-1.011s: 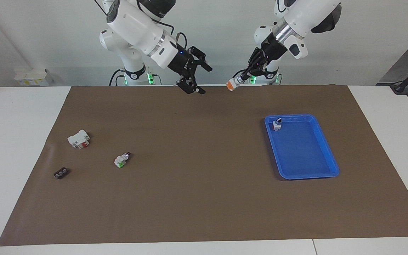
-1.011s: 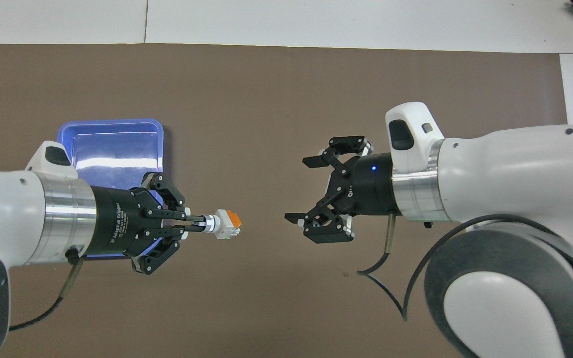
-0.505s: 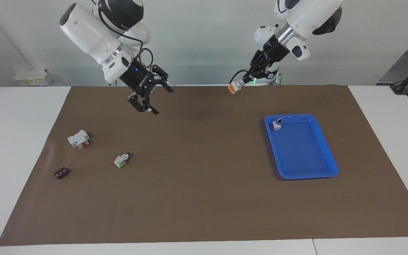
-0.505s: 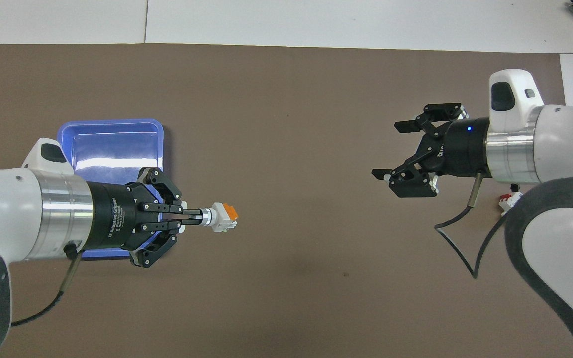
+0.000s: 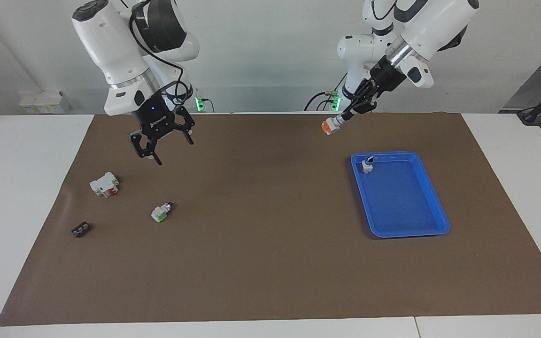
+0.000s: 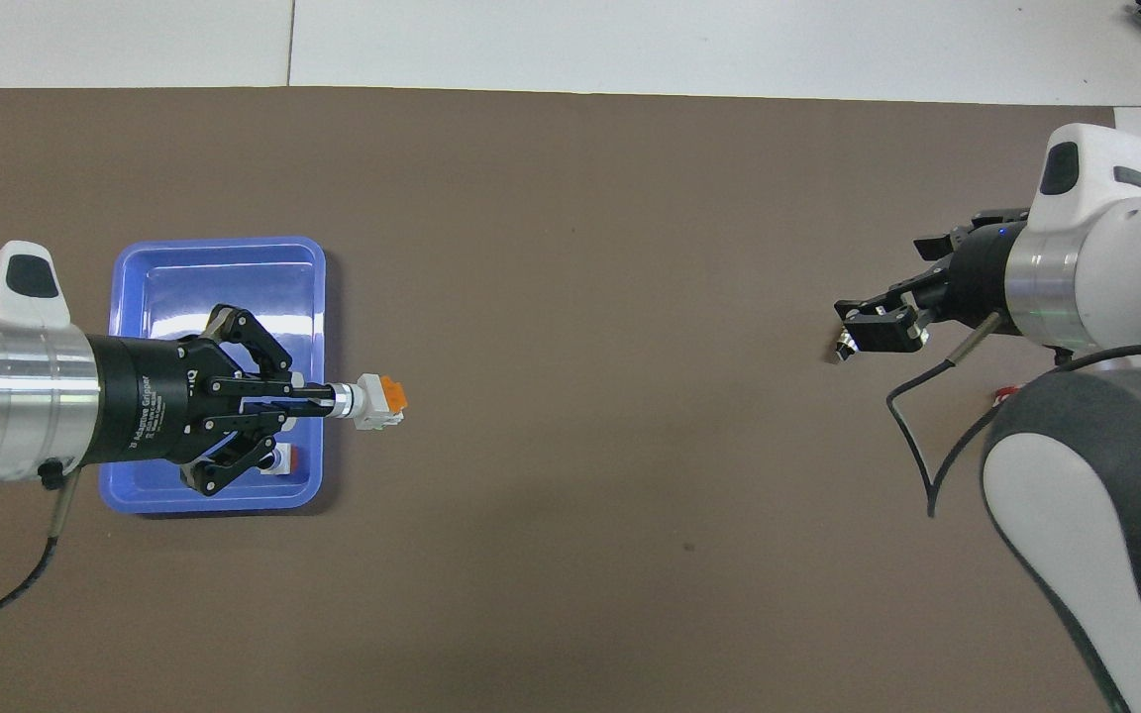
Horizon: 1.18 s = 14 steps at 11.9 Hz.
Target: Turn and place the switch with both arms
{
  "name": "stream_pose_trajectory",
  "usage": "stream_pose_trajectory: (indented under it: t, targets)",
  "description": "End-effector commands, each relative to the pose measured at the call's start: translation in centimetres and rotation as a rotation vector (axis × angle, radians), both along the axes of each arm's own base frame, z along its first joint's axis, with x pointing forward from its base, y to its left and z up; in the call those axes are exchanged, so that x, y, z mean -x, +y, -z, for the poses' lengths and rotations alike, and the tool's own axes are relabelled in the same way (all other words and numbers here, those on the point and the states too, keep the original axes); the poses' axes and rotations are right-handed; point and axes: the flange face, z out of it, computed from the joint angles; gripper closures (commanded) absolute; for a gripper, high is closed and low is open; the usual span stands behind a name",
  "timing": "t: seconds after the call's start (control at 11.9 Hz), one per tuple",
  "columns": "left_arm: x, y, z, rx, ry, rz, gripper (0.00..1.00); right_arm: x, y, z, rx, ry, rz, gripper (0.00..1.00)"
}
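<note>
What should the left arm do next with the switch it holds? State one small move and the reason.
Probably carry it over the blue tray and lower it. The left gripper holds the switch in the air over the brown mat, short of the tray. The right gripper is open, over the mat's other end.

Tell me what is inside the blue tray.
The blue tray holds one small switch in its corner nearest the robots. In the overhead view the left pincer covers part of the tray.

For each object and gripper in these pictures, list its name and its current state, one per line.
switch: held in the air, orange end outward
left gripper: shut on the switch
right gripper: open, empty, raised
blue tray: flat on the mat, one small switch inside
green-block switch: lying on the mat
</note>
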Motion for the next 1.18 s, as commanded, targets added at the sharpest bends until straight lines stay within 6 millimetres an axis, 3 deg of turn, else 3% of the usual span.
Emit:
stream_pose_trajectory:
  t: [0.0, 0.17, 0.25, 0.42, 0.51, 0.76, 0.84, 1.09]
  targets:
    - [0.4, 1.6, 0.6, -0.101, -0.039, 0.036, 1.0, -0.4, -1.7, -0.2, 0.047, 0.008, 0.265, 0.0]
    - [-0.6, 4.1, 1.0, -0.113, -0.04, -0.015, 1.0, -0.6, -6.0, -2.5, 0.037, 0.061, 0.446, 0.0]
    - [-1.2, 5.7, 1.7, -0.177, -0.042, -0.019, 1.0, -0.6, -6.8, -3.9, 0.041, 0.114, 0.501, 0.0]
    - [-1.1, 7.3, 3.9, -0.273, -0.064, 0.102, 1.0, 0.8, -9.9, -5.9, 0.041, 0.196, 0.65, 0.0]
    - [-1.7, 9.8, 4.6, -0.289, -0.081, 0.129, 1.0, 1.3, -10.6, -6.9, 0.04, 0.246, 0.686, 0.0]
    - [-3.6, 14.5, 7.7, -0.394, -0.127, 0.353, 1.0, 2.2, -12.4, -6.6, 0.034, 0.278, 0.743, 0.0]
    - [-3.8, 15.2, 9.0, -0.409, -0.128, 0.431, 1.0, 2.3, -12.5, -6.4, 0.036, 0.284, 0.741, 0.0]
    - [-1.9, 16.7, 12.7, -0.443, -0.178, 0.664, 1.0, 2.7, -12.7, -6.3, 0.05, 0.291, 0.744, 0.0]
